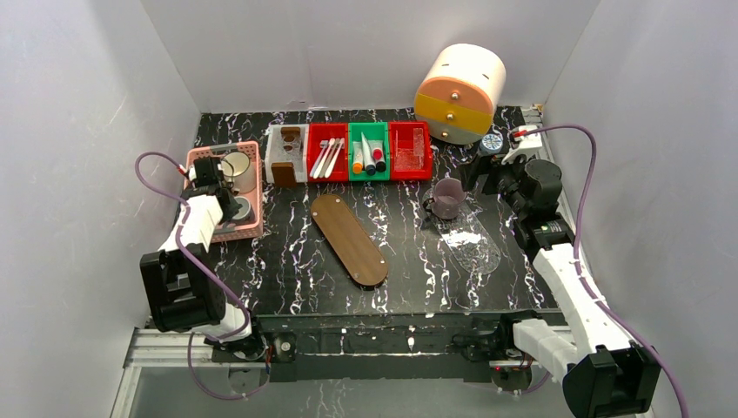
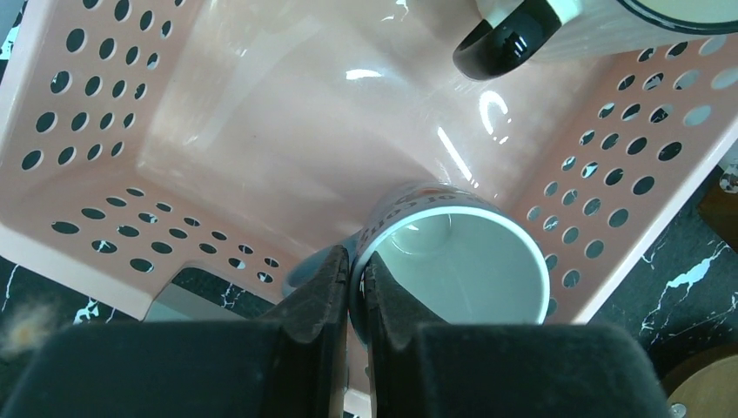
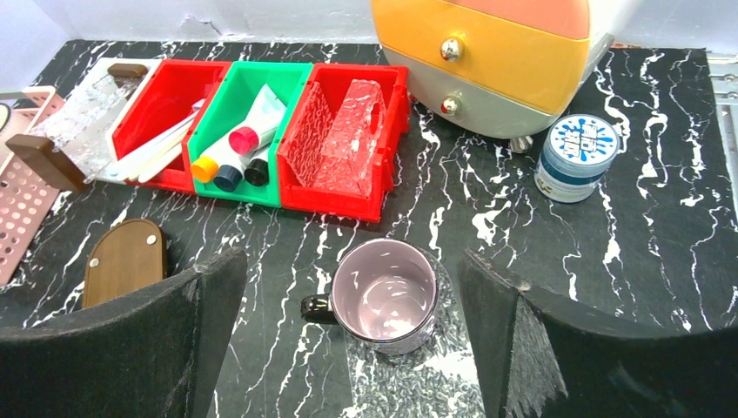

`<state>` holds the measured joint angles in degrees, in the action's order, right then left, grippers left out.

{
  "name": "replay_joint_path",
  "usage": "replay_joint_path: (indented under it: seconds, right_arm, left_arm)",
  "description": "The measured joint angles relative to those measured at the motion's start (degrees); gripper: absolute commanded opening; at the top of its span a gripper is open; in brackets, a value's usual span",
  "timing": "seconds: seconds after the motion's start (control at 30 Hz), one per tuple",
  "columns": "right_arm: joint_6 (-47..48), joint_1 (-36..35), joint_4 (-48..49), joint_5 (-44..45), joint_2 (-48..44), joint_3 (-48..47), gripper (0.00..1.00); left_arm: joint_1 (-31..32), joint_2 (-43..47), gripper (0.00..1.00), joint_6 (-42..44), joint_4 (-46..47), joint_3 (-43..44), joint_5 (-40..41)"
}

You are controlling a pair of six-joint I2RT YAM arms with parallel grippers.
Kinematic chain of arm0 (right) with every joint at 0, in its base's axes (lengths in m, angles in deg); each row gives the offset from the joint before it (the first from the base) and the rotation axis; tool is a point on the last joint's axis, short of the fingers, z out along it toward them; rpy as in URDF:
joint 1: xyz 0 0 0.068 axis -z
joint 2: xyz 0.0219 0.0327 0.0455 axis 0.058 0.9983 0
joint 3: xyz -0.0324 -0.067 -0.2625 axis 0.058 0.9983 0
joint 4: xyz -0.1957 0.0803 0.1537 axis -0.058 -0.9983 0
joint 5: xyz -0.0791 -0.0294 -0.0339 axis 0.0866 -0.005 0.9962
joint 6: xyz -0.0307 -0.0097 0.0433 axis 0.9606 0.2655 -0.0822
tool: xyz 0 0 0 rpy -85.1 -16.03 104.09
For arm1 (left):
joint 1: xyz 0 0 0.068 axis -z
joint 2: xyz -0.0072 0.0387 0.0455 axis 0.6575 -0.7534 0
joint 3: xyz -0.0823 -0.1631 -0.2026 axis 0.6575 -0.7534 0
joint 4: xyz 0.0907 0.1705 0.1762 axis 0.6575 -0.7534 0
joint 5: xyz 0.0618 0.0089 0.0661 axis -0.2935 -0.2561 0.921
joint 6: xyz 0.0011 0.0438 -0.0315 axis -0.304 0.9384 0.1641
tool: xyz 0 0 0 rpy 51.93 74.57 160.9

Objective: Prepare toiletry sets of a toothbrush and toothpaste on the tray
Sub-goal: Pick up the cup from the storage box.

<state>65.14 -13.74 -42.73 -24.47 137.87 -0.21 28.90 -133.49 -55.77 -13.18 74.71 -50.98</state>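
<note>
The left fingers (image 2: pixel 318 292) are pinched shut on the thin rim of a glossy mug (image 2: pixel 461 270), white inside, lying in a perforated pink plastic basket (image 2: pixel 87 157) beside a second, cream mug (image 2: pixel 513 39). The right fingers (image 3: pixel 174 331) gape wide and hold nothing above one lilac mug (image 3: pixel 385 300) on a clear textured plate (image 3: pixel 409 383). Three bins stand in a row on the marbled surface (image 3: pixel 661 252). One red bin (image 3: pixel 161 96) holds slim white toothbrushes (image 3: pixel 161 148), the green bin (image 3: pixel 291 139) holds white tubes (image 3: pixel 248 131) showing four caps, and the other red bin (image 3: pixel 331 202) holds clear textured pieces. The oval wooden tray (image 3: pixel 122 261) lies bare.
</note>
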Motion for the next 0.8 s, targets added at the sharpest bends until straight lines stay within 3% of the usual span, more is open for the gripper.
replay_joint_path:
  seconds: [0.43,0.8]
  right_arm:
    - [0.02,-1.05,-1.22,-3.74,1.92,-0.39,0.97]
    - [0.00,-8.83,-6.88,-4.20,4.50,-5.66,0.96]
  left_arm:
    - [0.00,11.02,0.00,-4.07,-3.69,0.02,0.24]
    - [0.00,16.90,0.00,-11.30,-10.43,2.89,-5.68]
